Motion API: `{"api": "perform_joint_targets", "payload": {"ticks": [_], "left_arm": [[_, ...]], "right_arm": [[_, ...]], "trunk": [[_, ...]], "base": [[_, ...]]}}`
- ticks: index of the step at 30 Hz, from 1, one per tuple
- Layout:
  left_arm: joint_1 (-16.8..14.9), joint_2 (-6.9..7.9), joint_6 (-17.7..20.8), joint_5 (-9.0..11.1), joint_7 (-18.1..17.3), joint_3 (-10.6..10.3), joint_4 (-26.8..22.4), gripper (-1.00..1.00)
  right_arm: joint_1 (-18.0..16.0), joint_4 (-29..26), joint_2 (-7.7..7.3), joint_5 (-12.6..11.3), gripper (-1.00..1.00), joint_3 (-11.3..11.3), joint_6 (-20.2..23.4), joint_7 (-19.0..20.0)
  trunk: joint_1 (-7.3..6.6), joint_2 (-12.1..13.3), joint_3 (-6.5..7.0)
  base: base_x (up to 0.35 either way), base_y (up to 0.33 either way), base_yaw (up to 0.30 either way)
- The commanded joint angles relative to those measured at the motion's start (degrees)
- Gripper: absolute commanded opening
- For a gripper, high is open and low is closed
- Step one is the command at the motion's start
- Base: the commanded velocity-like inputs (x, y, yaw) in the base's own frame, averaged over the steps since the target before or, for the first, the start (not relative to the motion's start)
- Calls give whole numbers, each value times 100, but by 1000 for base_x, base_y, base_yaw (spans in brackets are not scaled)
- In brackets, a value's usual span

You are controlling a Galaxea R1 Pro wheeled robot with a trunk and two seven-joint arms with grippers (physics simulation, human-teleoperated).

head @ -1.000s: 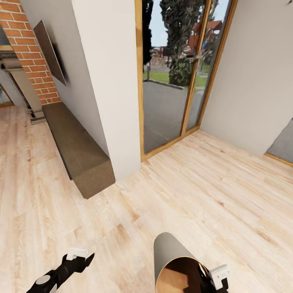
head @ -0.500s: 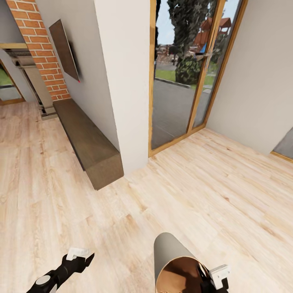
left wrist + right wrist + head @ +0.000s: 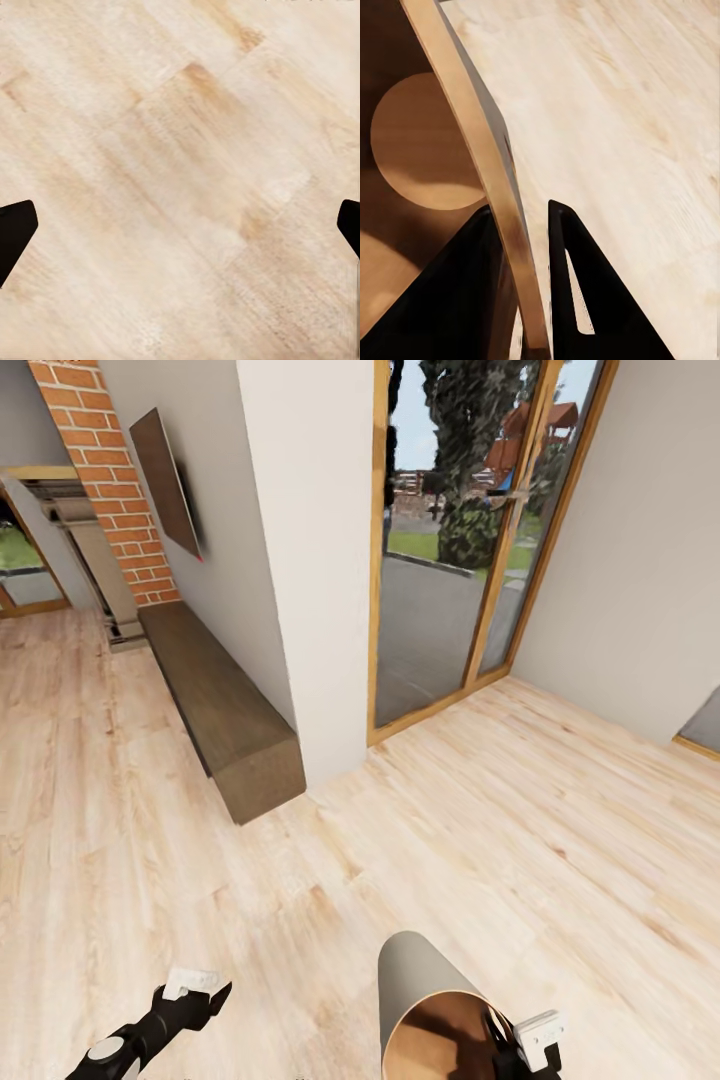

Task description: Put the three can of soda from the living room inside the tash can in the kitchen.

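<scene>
The grey tash can [image 3: 415, 982] is held tilted low in the head view, its brown inside [image 3: 440, 1040] facing me. My right gripper [image 3: 512, 1044] is shut on its rim; in the right wrist view the rim [image 3: 472, 154] runs between the two dark fingers [image 3: 592, 292], one inside the bin and one outside. My left gripper [image 3: 196, 990] hangs open over bare wood floor, its fingertips [image 3: 15, 232] wide apart with nothing between them. The three soda cans are out of view.
A white pillar [image 3: 310, 560] stands ahead with a low dark brown bench [image 3: 225, 715] to its left, under a wall screen [image 3: 165, 480] and beside a brick column [image 3: 100, 480]. Wood-framed glass doors [image 3: 450, 560] are ahead right. Light wood floor [image 3: 520, 820] stretches in front.
The whole head view has shifted: pillar, bench and doors have slid rightward in the picture, so the camera has turned. Both grippers and the bin keep their places in the view.
</scene>
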Motion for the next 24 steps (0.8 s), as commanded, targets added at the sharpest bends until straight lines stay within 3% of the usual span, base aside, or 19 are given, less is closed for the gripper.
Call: {"api": "perform_joint_targets", "payload": {"ticks": [1,24], "left_arm": [[0,0,0,0,0,0,-2,100],[0,0,0,1,0,0,0,100]], "right_arm": [[0,-7,1,-2,-100,-1,-1,58],[-1,105,38,5,-100,-2,-1,54]], "trunk": [[0,0,0],[0,0,0]], "base": [[0,-265,201],[0,-300,233]]}}
